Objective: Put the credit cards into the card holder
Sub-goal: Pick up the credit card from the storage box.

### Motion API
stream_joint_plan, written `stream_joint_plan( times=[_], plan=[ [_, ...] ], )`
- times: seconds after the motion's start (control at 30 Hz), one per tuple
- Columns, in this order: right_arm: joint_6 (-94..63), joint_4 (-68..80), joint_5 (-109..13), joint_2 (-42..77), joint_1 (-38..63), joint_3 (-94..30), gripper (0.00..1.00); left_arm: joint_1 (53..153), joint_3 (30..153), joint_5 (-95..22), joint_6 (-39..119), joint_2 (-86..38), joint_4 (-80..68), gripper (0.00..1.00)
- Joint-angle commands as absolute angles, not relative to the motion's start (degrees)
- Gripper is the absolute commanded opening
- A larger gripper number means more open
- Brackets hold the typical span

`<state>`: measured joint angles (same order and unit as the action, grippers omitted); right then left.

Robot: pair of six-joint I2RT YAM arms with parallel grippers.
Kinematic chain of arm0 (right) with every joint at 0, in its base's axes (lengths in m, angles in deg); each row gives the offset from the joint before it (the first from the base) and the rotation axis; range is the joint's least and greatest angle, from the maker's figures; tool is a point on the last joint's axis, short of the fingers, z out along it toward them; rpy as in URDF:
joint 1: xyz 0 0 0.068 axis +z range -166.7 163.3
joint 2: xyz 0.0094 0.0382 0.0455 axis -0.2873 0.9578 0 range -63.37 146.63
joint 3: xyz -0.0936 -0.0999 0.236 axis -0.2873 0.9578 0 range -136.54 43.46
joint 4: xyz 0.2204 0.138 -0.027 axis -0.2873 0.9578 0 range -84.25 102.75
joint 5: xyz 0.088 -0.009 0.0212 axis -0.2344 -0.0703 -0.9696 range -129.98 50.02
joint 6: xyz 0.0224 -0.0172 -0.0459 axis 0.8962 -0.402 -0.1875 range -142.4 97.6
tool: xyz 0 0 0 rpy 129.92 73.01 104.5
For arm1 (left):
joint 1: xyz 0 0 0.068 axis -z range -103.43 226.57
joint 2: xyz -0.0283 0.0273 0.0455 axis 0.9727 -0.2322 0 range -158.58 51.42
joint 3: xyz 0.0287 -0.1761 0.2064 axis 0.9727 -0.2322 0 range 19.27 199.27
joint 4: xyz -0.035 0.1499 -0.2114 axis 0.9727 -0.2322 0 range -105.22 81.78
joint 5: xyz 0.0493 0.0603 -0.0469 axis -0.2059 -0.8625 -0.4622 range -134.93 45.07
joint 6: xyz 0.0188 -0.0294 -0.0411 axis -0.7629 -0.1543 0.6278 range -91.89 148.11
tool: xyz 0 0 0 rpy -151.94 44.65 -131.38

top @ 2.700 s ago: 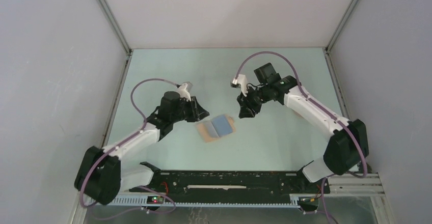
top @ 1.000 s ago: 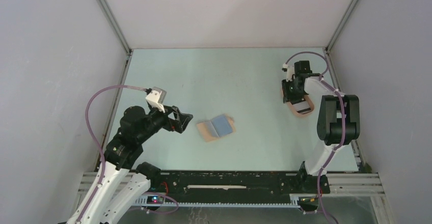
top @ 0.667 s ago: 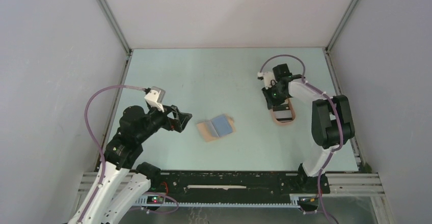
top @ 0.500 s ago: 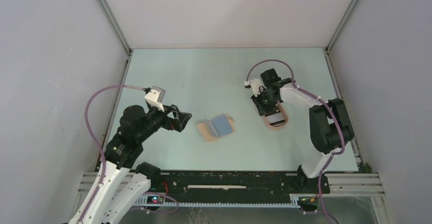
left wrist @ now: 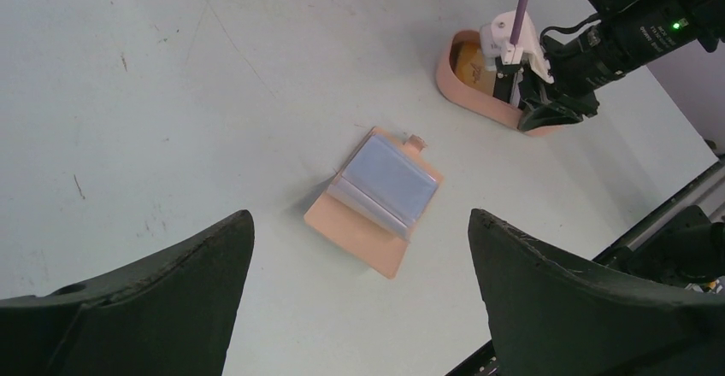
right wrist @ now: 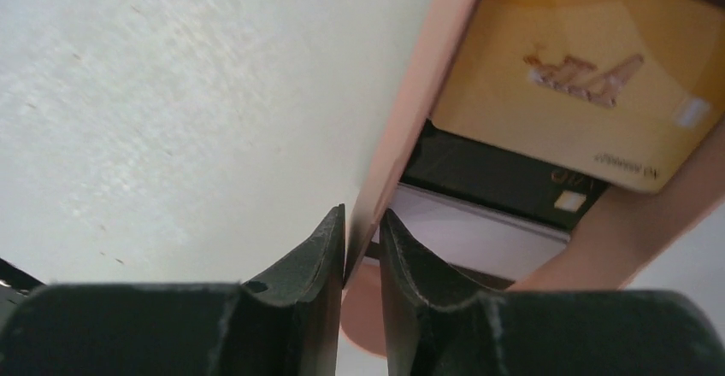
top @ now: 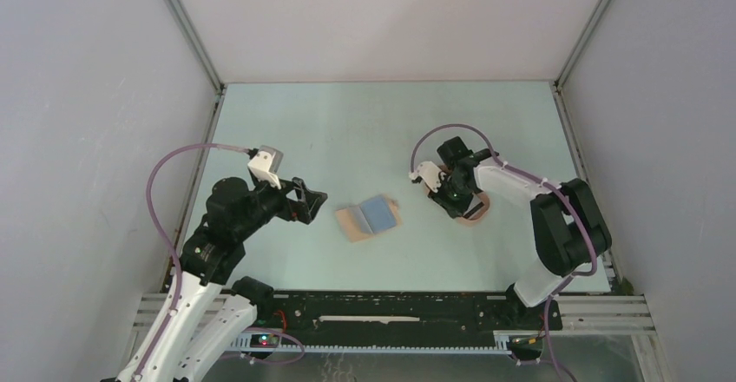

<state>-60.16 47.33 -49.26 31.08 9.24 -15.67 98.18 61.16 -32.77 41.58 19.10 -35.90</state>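
Pale green table (top: pixel 347 130) lay under both my arms. My left gripper (top: pixel 305 201) hung released, jaws spread wide, just left of the card holder (left wrist: pixel 357 237). My right gripper (right wrist: pixel 361 222) was clenched on the side wall of the peach-pink tray (right wrist: pixel 419 85), one finger inside and one outside. The card holder, tan and nearly square, lay flat mid-table, apart from the tray, with a blue-grey pocket (left wrist: pixel 389 184) covering most of its face. In the tray a yellow card (right wrist: pixel 590 77) overlapped a black card (right wrist: pixel 487 175), which lay over a pale card (right wrist: pixel 474 237).
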Motion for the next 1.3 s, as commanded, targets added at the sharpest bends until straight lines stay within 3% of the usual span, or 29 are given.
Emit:
stream_joint_plan(
  times=[0.0, 0.17, 0.3, 0.5, 0.63, 0.73, 0.93, 1.27],
  plan=[
    [-63.08, 47.26, -44.03, 26.44, 5.69, -14.96, 0.28, 97.67, 60.31, -32.57, 40.41, 19.03, -35.13, 1.00],
    [-63.00, 45.69, -41.31, 23.86, 1.25, -14.20, 0.28, 97.69, 60.27, -31.96, 40.50, 18.91, -35.01, 1.00],
    [-62.75, 44.98, -39.99, 22.67, -1.88, -14.17, 0.33, 97.67, 60.31, -31.40, 40.59, 18.91, -34.95, 1.00],
    [-58.93, 45.51, -51.96, 16.37, -5.56, -14.55, 0.67, 97.67, 60.27, -31.08, 40.67, 19.26, -34.87, 1.00],
    [-47.82, 43.47, -70.24, 14.81, -9.90, -15.51, 0.77, 97.58, 60.36, -30.89, 40.68, 19.39, -34.80, 1.00],
    [-36.50, 40.07, -79.62, 18.23, -13.96, -15.52, 0.77, 97.50, 60.31, -31.09, 40.68, 19.40, -34.86, 1.00],
    [-17.23, 30.00, -81.79, 26.36, -19.07, -13.29, 0.75, 96.86, 60.34, -32.33, 40.59, 19.56, -35.09, 1.00],
    [-6.53, 20.23, -88.25, 34.34, -21.44, -9.96, 0.70, 93.63, 60.47, -30.77, 40.80, 18.05, -34.84, 1.00]
  ],
)
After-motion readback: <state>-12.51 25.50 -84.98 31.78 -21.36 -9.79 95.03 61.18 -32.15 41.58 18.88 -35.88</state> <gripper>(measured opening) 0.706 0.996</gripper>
